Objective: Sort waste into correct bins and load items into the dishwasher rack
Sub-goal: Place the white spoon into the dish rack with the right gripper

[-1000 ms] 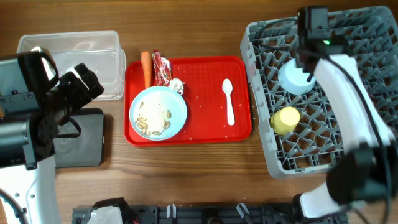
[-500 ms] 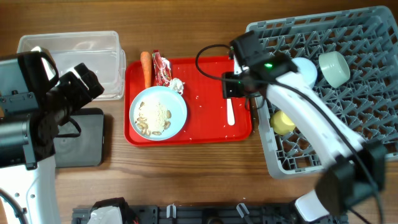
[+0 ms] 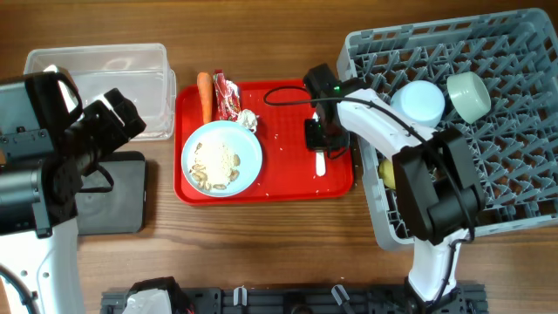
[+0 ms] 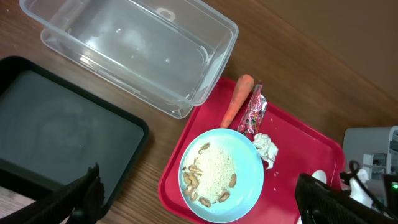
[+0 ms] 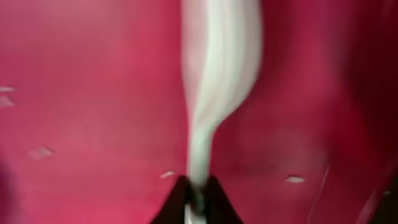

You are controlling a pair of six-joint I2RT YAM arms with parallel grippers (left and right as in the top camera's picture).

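A white spoon (image 3: 320, 164) lies on the red tray (image 3: 288, 179), and my right gripper (image 3: 316, 135) is shut on it. Up close, the black fingertips (image 5: 211, 198) pinch the spoon (image 5: 219, 68) at its thin handle. A pale blue plate (image 3: 221, 157) holds rice and beige scraps. Behind it lie the carrot (image 3: 205, 94), the red wrapper (image 3: 225, 94) and the tissue (image 3: 248, 119). The grey rack (image 3: 506, 139) holds a light blue bowl (image 3: 420, 103), a mint-green bowl (image 3: 466, 94) and a yellow cup (image 3: 387, 172). My left gripper (image 4: 199, 186) hangs open above the plate (image 4: 221, 174).
The clear tub (image 3: 113, 87) stands at the back left with the black tray (image 3: 118, 196) in front of it, partly under my left arm. My right arm stretches from the front edge across the rack's left side. Loose rice grains dot the red tray.
My right arm swung from above the rack to the red tray, came down on the spoon and closed on its handle. The mint-green bowl now shows in the rack. The left arm stayed still.
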